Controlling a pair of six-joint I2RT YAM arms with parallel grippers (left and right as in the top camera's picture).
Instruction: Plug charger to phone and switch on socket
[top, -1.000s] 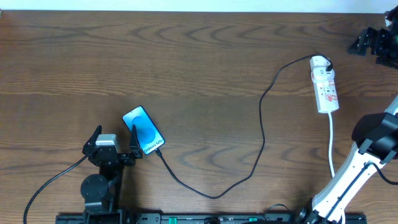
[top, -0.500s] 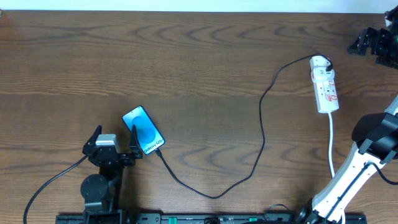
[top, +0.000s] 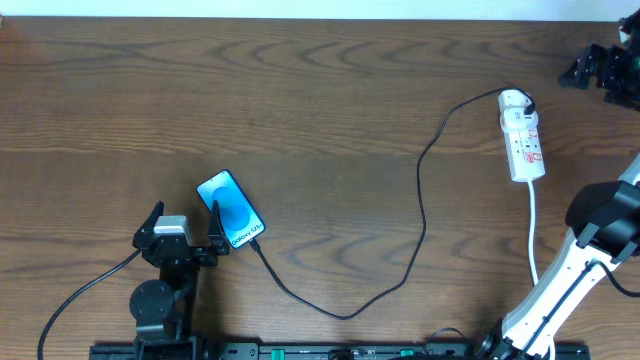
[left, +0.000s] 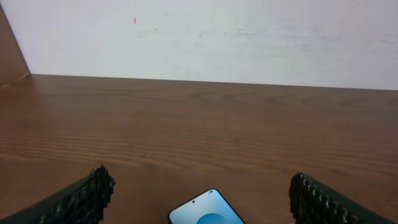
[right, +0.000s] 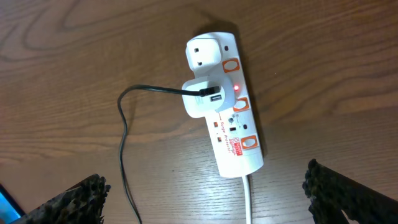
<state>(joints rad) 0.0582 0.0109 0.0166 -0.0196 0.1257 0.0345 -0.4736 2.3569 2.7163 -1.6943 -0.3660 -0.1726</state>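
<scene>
Overhead view: charger looped across desk, tip touching lower edge of phone at 8 o'clock, other end in white adapter on socket at 2 o'clock. Red lamp lit on socket. Left claw spread wide, just beside phone at its 7 o'clock. Right claw spread wide, at 2 o'clock of socket, apart from it.

A dark wood-grain table meets a plain white wall under even light.
</scene>
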